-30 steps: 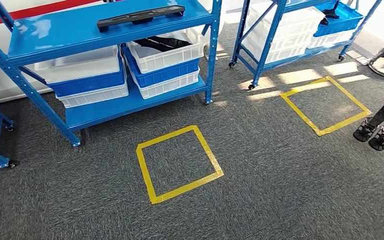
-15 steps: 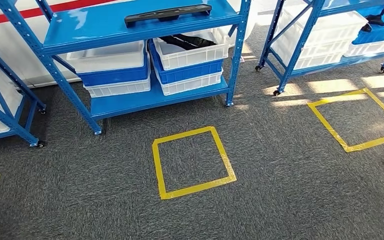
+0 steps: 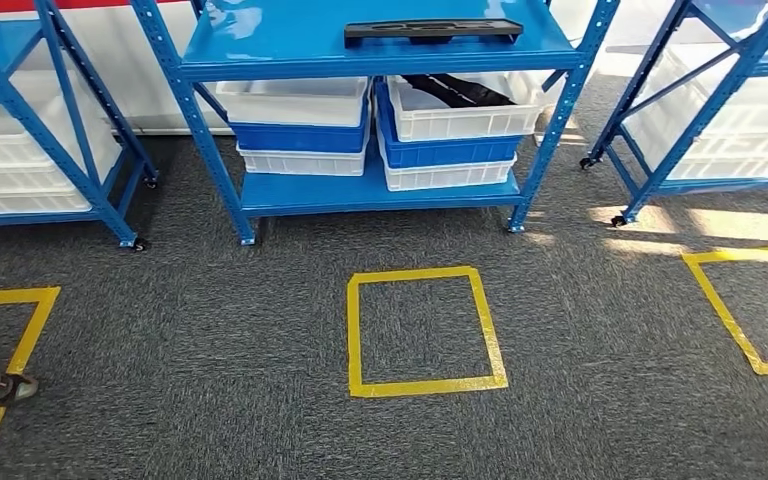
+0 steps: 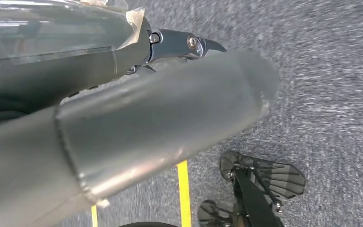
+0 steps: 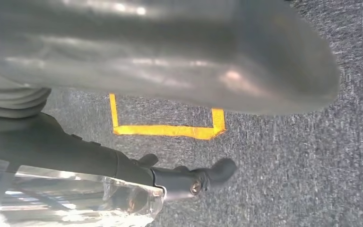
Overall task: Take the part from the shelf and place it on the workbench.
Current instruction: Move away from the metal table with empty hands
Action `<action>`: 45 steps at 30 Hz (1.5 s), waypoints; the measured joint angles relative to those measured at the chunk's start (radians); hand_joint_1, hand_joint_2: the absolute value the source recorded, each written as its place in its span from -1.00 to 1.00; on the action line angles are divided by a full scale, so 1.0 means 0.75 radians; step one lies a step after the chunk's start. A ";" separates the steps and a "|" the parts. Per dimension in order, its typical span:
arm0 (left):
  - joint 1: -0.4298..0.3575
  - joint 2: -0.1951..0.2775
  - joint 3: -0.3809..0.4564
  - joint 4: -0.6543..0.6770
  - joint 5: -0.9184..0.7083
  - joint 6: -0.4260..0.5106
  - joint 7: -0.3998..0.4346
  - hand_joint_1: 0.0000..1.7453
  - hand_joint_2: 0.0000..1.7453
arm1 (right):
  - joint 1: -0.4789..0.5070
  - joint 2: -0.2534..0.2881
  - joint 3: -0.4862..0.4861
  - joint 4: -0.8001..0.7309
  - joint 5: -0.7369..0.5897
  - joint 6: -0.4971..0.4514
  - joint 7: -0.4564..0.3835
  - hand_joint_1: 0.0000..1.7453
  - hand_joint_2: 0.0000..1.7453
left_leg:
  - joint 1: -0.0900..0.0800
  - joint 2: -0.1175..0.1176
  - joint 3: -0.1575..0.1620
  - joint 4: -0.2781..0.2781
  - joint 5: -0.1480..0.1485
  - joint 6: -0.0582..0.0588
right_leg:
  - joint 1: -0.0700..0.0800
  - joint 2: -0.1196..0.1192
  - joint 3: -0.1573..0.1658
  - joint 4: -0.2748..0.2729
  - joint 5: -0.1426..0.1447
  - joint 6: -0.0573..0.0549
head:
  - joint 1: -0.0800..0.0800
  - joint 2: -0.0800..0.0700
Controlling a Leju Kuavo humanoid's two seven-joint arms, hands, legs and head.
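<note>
Both hands, left hand (image 4: 137, 123) and right hand (image 5: 170, 52), are blurred, their grip untellable, while the shelf (image 3: 380, 45) bearing the black part (image 3: 432, 29) has been centred by turning, so approach remains.

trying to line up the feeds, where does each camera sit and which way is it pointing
Head view: high on the body, looking forward and down at the blue shelf, the black part on it and the yellow tape square.
Left wrist view: behind the left hand, facing the carpet.
Right wrist view: behind the right hand, facing the carpet.
Shared: grey carpet and yellow tape in all three.
</note>
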 joint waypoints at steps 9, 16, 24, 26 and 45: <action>0.003 0.006 0.000 0.000 0.000 -0.013 -0.015 -1.00 -1.00 | -0.002 0.002 0.000 0.002 0.004 0.003 -0.004 -1.00 -1.00 | 0.007 -0.040 -0.051 0.089 -0.045 -0.067 | -0.014 0.051 0.123 -0.279 0.120 -0.032 | -0.005 0.000; 0.004 0.001 0.001 0.000 0.002 -0.015 -0.060 -1.00 -1.00 | 0.000 0.002 0.000 0.002 -0.008 -0.003 -0.006 -1.00 -1.00 | 0.007 0.066 -0.175 0.320 -0.109 -0.058 | 0.010 -0.022 0.129 -0.280 0.109 -0.056 | -0.014 0.000; 0.002 0.002 0.001 -0.001 -0.001 0.011 -0.103 -1.00 -1.00 | -0.003 0.009 0.000 0.001 -0.007 -0.004 -0.001 -1.00 -1.00 | -0.023 0.092 -0.025 0.051 -0.029 -0.046 | 0.030 -0.037 0.124 -0.278 0.090 -0.059 | -0.012 0.000; 0.002 0.003 0.001 -0.001 -0.003 0.006 -0.113 -1.00 -1.00 | -0.003 0.009 0.000 0.001 -0.007 -0.003 -0.001 -1.00 -1.00 | -0.025 0.092 -0.025 0.051 -0.031 -0.041 | 0.029 -0.038 0.128 -0.283 0.090 -0.056 | -0.012 0.000; 0.002 0.001 0.006 -0.001 0.001 0.016 -0.139 -1.00 -1.00 | -0.002 0.001 0.007 0.001 0.004 -0.003 -0.001 -1.00 -1.00 | -0.009 0.058 0.040 0.009 -0.051 0.008 | -0.005 -0.002 -0.036 -0.005 0.030 0.011 | -0.004 0.000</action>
